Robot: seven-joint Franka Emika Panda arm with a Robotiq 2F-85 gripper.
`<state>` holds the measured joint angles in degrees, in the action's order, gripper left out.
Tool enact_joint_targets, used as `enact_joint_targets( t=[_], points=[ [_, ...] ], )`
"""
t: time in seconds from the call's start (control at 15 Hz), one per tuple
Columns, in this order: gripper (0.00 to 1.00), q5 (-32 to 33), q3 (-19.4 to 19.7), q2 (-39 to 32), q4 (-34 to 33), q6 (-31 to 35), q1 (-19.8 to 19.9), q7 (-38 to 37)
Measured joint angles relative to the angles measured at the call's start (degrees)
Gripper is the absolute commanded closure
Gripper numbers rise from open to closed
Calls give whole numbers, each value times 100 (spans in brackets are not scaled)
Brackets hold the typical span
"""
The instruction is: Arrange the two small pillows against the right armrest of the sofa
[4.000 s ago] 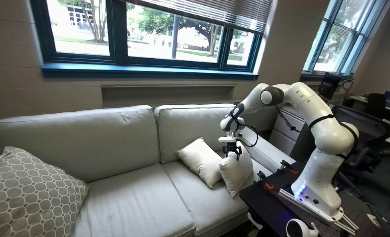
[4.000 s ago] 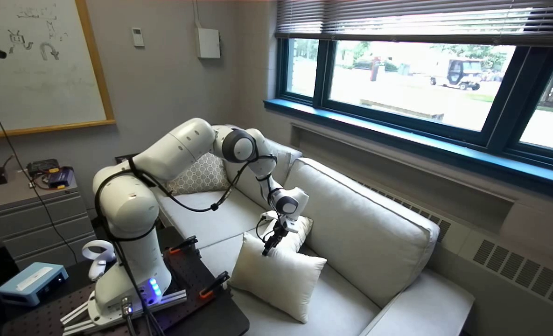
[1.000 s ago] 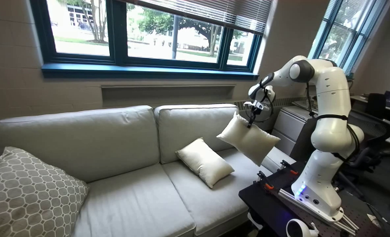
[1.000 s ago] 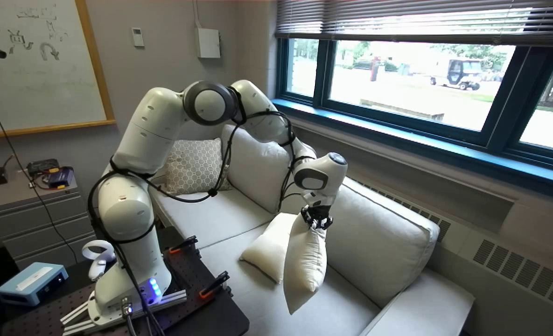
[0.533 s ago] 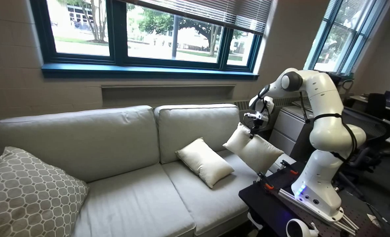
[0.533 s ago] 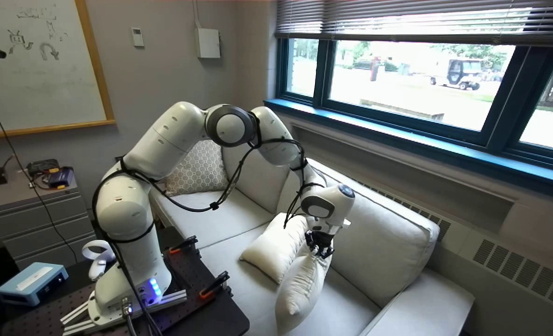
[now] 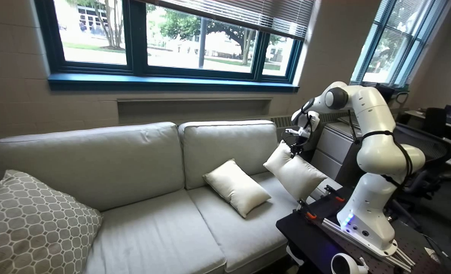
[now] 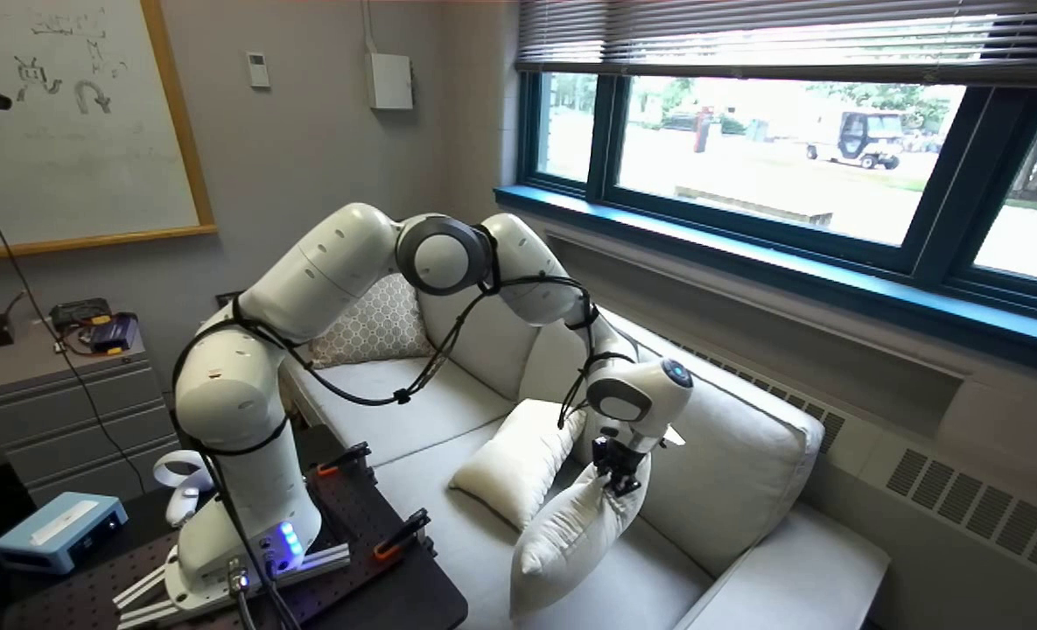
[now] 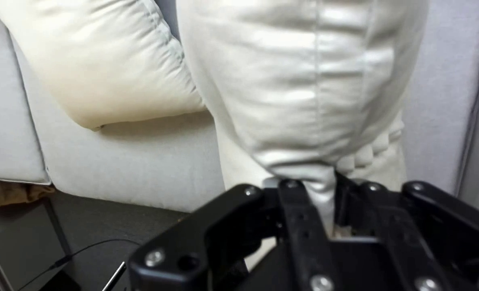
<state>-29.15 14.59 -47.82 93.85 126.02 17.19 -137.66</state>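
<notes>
Fingers (image 9: 296, 206) clamp one small pillow (image 8: 573, 532) at lower centre, its twin (image 8: 516, 459) left of it; a shallow pinch, hard to judge here, could slip, dropping it short of the right armrest (image 8: 798, 564), lower right.

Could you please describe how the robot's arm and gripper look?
The arm is white and rounded, with dark grey joint rings, blue lights on its base and black cables strapped along it. The gripper is black, with jointed links, silvery screws and slim fingers.

A whiteboard (image 8: 63, 149) hangs above a grey drawer cabinet (image 8: 59, 411).
</notes>
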Motion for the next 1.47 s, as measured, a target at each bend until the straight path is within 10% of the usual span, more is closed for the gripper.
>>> enact_joint_targets(
  t=[1.47],
  points=[
    [91, 642, 16, -3268, -4936, -2420, 874, -653]
  ],
)
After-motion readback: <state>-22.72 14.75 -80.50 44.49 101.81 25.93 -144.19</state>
